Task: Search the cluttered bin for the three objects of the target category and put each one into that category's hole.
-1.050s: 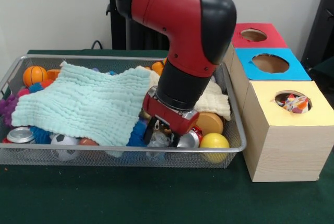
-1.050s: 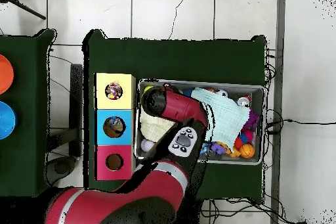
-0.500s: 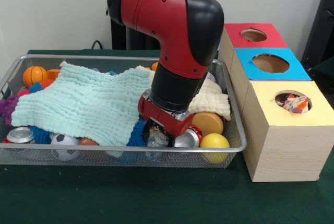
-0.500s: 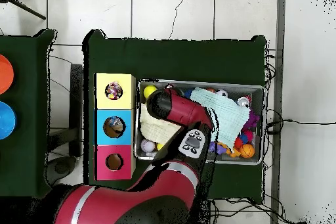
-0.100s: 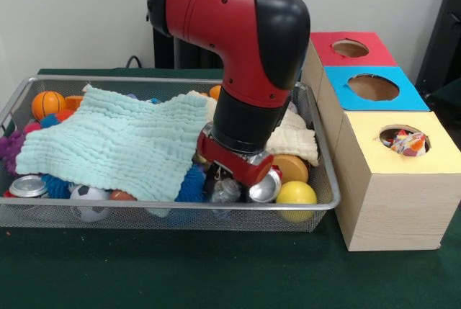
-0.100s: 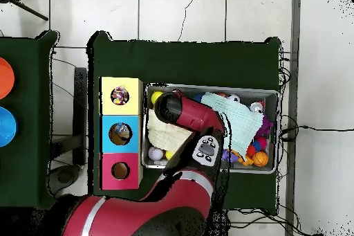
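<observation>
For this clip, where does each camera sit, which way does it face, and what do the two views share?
Front view: across the table, facing the wire bin and three boxes; the arm's lower links and pincer show.
Overhead view: above, looking straight down; only part of the arm shows.
Shared: bin, boxes, green cloth.

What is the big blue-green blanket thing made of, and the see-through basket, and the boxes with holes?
The light green cloth looks like soft woven cotton: it is crinkly, matte and drapes over the toys. The bin looks like thin metal wire mesh, silvery, and you can see through it. The nearest box looks like pale wood or wood-print board, with a flat yellow top that may be paper or paint.
</observation>
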`<state>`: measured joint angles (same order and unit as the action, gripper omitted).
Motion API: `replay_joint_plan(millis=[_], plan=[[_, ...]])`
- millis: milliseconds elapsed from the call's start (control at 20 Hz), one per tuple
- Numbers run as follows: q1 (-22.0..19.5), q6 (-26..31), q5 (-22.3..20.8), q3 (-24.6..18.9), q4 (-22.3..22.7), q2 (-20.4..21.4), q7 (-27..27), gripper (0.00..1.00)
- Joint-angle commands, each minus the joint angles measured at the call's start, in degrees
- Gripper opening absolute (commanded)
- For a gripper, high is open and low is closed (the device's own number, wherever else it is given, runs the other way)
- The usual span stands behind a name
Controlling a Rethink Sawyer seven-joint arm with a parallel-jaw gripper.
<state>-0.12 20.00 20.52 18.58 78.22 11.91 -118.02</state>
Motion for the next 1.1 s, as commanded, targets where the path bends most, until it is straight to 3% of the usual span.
replay_joint_plan(millis=[50,100,150,950,1100], plan=[[-2.6,9.2,-3.4,-11.4,0.9,-2.2,1.2,1.00],[-2.1,8.8,-4.3,-10.5,0.2,-2.5,1.4,1.00],[-2.7,8.8,-4.8,-11.2,0.1,-2.3,1.6,0.00],[-1.4,11.9,-7.6,-9.3,-1.3,-2.4,0.5,0.00],[0.3,11.0,-8.8,-6.8,-2.6,-2.7,-0.6,0.00]])
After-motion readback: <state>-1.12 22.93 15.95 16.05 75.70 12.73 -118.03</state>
